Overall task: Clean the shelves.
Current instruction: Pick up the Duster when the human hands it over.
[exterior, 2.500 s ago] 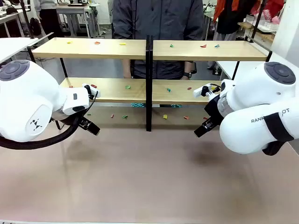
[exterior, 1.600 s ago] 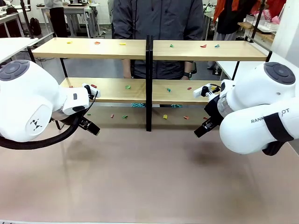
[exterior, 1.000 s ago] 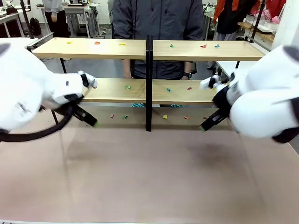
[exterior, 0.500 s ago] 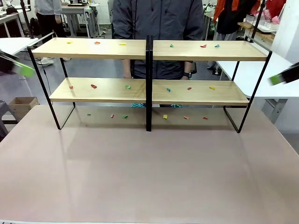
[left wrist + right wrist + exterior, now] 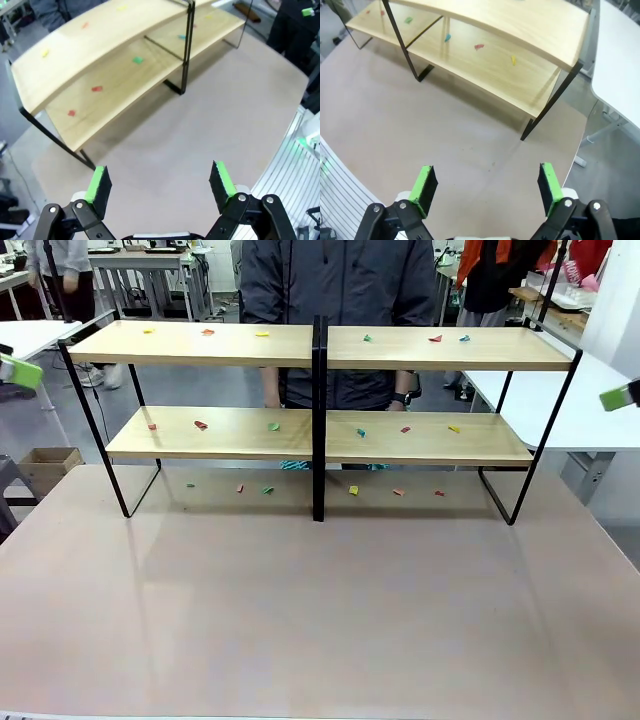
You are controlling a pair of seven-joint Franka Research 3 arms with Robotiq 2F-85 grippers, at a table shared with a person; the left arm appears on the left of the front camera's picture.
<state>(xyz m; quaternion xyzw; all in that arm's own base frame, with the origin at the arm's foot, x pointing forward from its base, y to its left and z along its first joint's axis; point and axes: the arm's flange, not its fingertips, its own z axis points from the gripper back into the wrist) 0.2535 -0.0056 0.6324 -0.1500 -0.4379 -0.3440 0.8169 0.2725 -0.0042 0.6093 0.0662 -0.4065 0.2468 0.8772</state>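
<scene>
Left gripper (image 5: 160, 182): jaws spread wide, nothing held. Right gripper (image 5: 485, 184): same, wide apart and empty. Both are held high over the table (image 5: 320, 620), well out to either side of the centre post (image 5: 318, 420), and aimed down at the shelves (image 5: 420, 350) from the robot's side. Nothing is touched.

The shelves are stood on the far half of the table, with a person (image 5: 340, 280) just behind the post. Small coloured scraps (image 5: 273, 426) are scattered both sides of the post:
- Top boards (image 5: 180, 344): three left of the post, three right.
- Lower boards (image 5: 240, 440): three left of the post, three right.
- More are seen on the table under the lower boards.

Step judged: the very start. The approach is not yet made and nothing looks cleared.

The next move is judged to need one gripper brought down and in toward a scrap on its own side of the post. The jaws should be narrowed first, since the scraps are small and flat. The black frame and the top-board edge are to be kept clear. Headroom between the tiers looks tight for a reach onto the lower boards.
</scene>
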